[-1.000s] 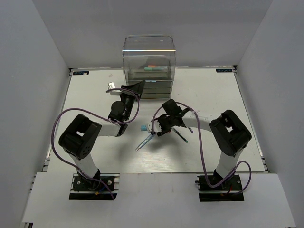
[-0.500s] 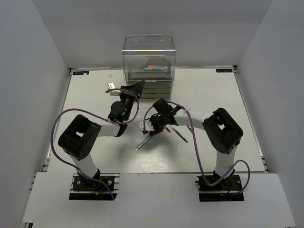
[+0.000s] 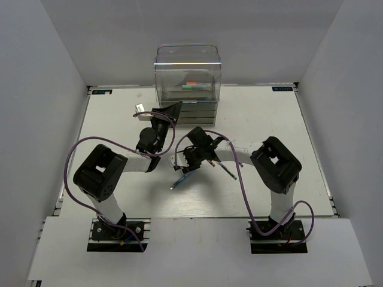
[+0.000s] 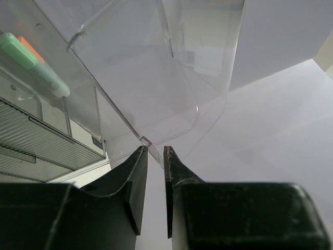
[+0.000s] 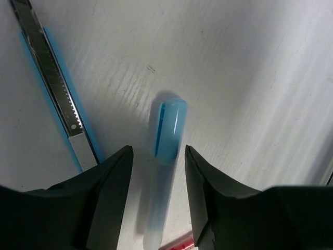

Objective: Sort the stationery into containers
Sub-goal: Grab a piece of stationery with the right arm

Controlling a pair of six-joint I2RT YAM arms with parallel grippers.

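The clear drawer unit [image 3: 187,81] stands at the back centre, with a mint-green marker [image 4: 36,65] and an orange marker [image 4: 28,46] in its top tray. My left gripper [image 4: 155,148] is at the unit's front-left corner [image 3: 174,110], its jaws nearly closed on a thin clear plastic edge [image 4: 147,141]. My right gripper [image 5: 157,151] is open, low over the table [image 3: 186,159], its fingers on either side of a short blue marker [image 5: 167,130]. A blue utility knife lies to its left, and a red pen tip [image 5: 179,244] shows below.
On the table [image 3: 269,119], a blue utility knife lies just in front of the right gripper, and a dark pen [image 3: 228,171] lies to its right. The grey-tinted lower trays [image 4: 36,143] are stacked under the top tray. White walls enclose the table.
My right gripper has moved left and slightly to the front, and now covers the blue marker. The left arm has not moved.
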